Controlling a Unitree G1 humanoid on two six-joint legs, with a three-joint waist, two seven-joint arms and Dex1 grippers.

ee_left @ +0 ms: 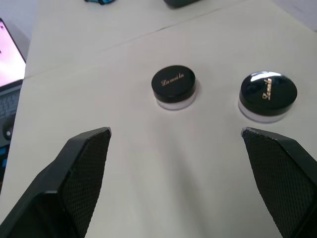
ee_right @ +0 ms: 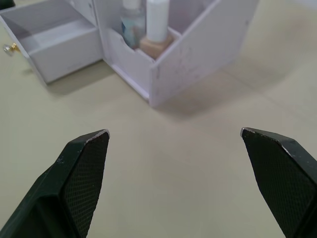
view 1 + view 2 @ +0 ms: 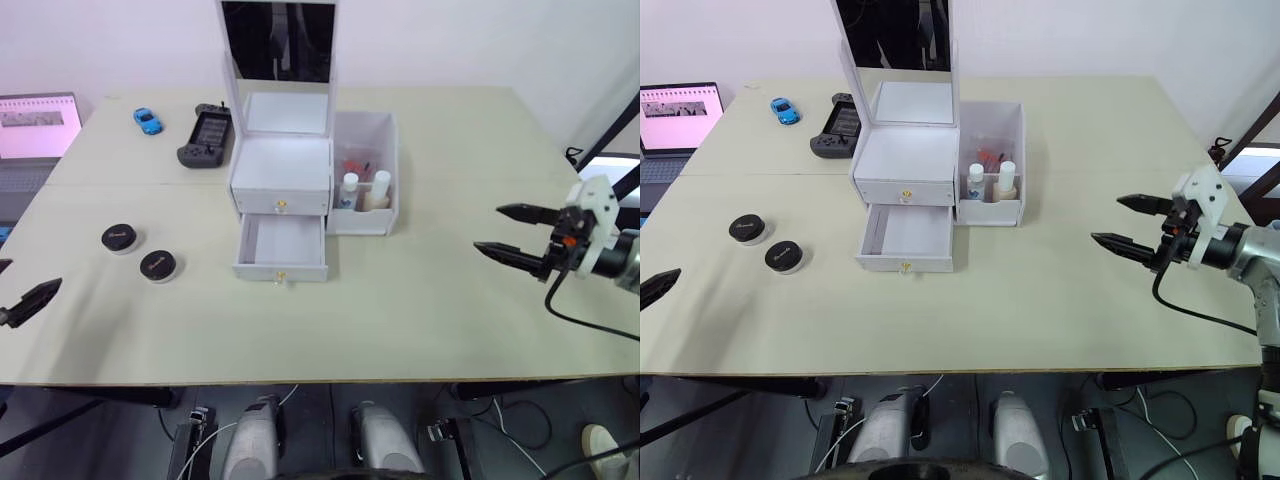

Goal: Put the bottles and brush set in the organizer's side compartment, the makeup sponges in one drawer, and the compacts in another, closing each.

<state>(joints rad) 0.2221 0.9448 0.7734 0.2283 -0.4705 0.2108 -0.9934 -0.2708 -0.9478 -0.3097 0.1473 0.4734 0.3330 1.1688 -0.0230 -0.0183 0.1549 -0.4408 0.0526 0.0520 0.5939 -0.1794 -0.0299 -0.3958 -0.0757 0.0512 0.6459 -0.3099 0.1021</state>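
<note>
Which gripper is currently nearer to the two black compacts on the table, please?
The left gripper: it hovers open just short of the compacts. The right gripper is open far across the table, beyond the organizer.

Organizer (image 3: pixel 281 190), table centre: lower drawer (image 3: pixel 281 247) open, empty.
Bottles (image 3: pixel 365 190) in side compartment (image 3: pixel 364 175); two compacts (image 3: pixel 140 252) near table's left edge.
</note>
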